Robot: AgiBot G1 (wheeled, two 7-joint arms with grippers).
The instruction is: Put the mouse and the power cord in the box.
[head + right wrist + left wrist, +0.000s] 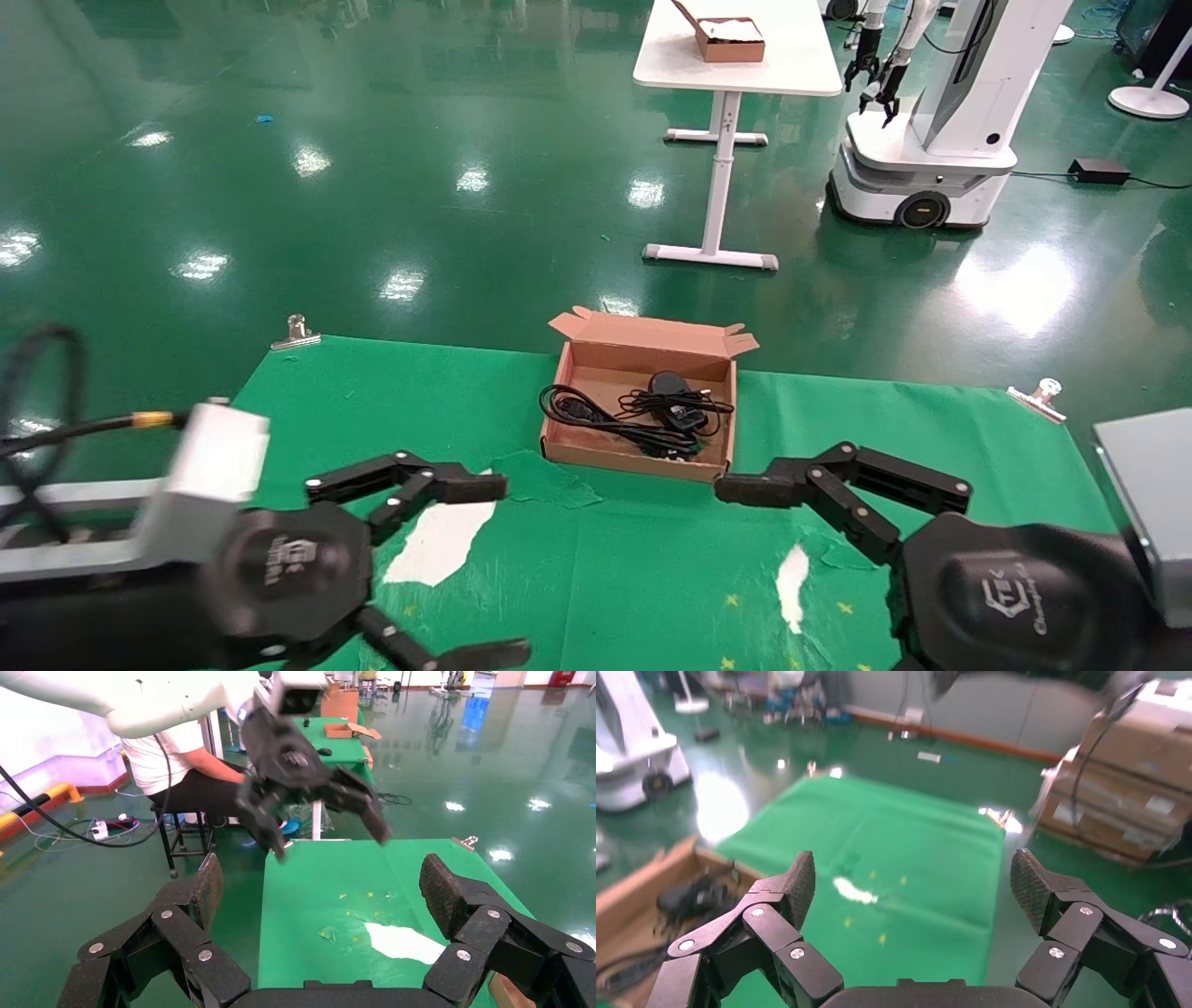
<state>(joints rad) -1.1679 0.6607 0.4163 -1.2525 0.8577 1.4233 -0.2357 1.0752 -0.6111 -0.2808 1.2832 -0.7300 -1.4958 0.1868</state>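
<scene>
The brown box stands open at the far middle of the green table. Inside it lies the black mouse near the far wall, its thin cable bunched beside it. The power cord is coiled along the box floor, with one loop hanging over the left wall. My left gripper hovers open, near and left of the box, holding nothing. On the near right my right gripper is open and empty too. The left wrist view shows its gripper wide apart, the box off to one side. The right gripper spreads over bare cloth.
White torn patches mark the green cloth. Metal clips hold its far corners. The grey block at the right edge is part of my right arm. Beyond stand a white table with a small box and another robot.
</scene>
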